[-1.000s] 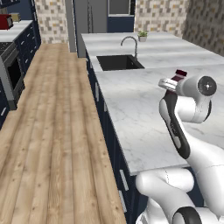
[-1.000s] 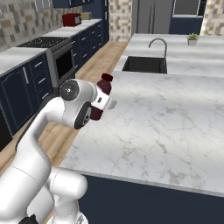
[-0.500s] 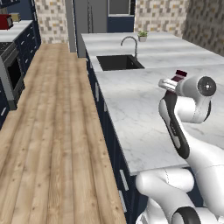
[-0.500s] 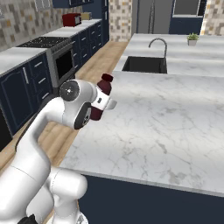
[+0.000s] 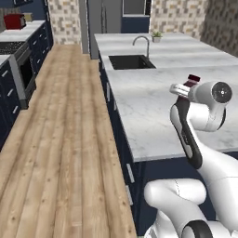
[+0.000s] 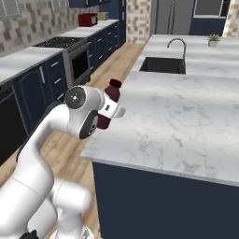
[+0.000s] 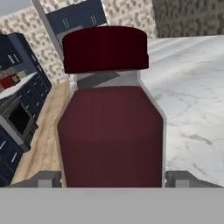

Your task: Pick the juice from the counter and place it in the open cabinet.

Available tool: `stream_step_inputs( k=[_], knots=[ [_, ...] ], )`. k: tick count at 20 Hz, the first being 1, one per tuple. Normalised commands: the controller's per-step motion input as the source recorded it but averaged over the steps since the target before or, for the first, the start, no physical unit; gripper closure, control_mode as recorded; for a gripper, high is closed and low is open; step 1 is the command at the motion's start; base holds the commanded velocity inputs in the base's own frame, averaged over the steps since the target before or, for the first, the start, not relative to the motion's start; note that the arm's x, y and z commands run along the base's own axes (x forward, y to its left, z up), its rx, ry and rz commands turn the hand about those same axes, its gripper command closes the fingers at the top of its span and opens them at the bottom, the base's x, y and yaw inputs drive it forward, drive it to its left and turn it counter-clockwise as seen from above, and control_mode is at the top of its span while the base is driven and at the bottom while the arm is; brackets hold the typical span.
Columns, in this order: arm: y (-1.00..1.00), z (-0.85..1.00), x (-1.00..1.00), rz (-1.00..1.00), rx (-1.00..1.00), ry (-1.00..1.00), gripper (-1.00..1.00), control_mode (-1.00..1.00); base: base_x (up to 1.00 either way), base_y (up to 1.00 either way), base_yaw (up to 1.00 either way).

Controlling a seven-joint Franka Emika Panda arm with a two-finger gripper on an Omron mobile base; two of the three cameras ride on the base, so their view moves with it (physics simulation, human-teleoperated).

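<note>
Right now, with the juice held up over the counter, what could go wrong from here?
1. The juice sits in the claw with only its middle between the fingers; a fast swing toward the cabinet could tilt it or let it slip.
2. It hangs above the counter near the floor-side edge, so a drop might roll it off.
3. The tap and sink lie further along the counter; a low sweep that way could clip them.

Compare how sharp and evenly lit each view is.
Left base view: flat even light, soft edges, counter without glare. Right base view: similar, slightly blurry veins. Hand view: the juice looms close, its body dark and featureless, background coarse.
</note>
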Motion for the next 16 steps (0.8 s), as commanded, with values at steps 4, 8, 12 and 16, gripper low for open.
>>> stream_step_inputs(
  k=[4, 8, 12, 16],
  knots=[
    [0.0, 0.0, 0.0, 0.0, 0.0, 0.0, 1.0, 1.0, -0.41, 0.0, 0.39],
    [0.0, 0.0, 0.0, 0.0, 0.0, 0.0, 1.0, 1.0, -0.26, 0.06, 0.83],
    [0.0, 0.0, 0.0, 0.0, 0.0, 0.0, 1.0, 1.0, 0.0, 0.06, 0.86],
    [0.0, 0.0, 0.0, 0.0, 0.0, 0.0, 1.0, 1.0, 0.0, 0.0, 0.78]
  ],
)
